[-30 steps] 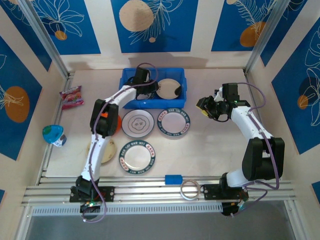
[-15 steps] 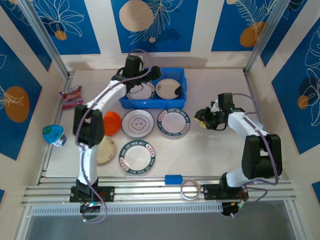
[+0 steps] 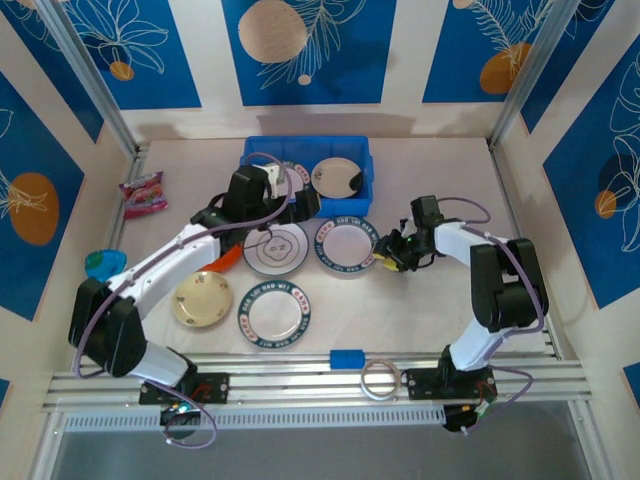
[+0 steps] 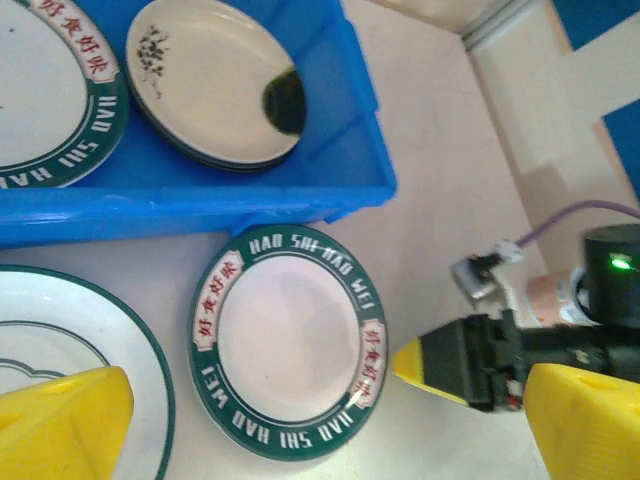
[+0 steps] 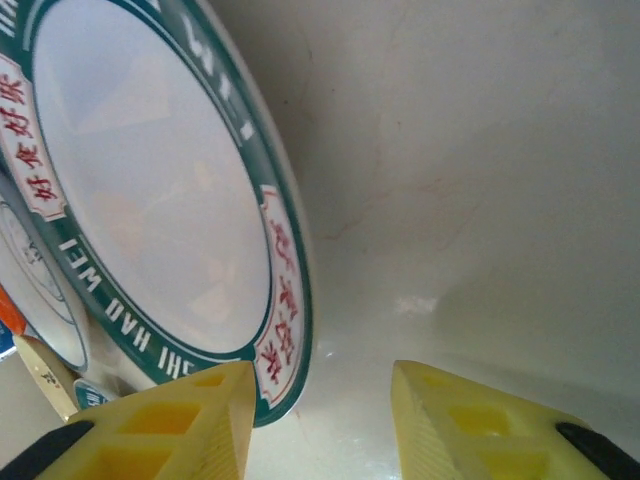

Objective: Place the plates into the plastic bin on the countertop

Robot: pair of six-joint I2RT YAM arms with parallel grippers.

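The tabletop (image 3: 420, 310) carries the blue bin (image 3: 305, 143). Inside the bin lie a lettered plate (image 4: 50, 100) and a cream plate (image 4: 205, 85). Just in front of the bin lie a line-drawing plate (image 3: 275, 246) and a second lettered plate (image 3: 347, 244).

- Left pincer (image 4: 328, 400): open, empty, over the bin's front edge.
- Right pincer (image 5: 320, 400): open, front-right of the bin, at the second lettered plate's rim.

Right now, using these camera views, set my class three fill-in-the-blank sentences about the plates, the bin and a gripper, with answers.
1. The plastic bin is coloured ____.
2. The right gripper, its jaws ____, sits at the rim of a green-rimmed plate.
3. In the top view, the line-drawing plate lies to that plate's ____.
Missing words: blue; open; left.
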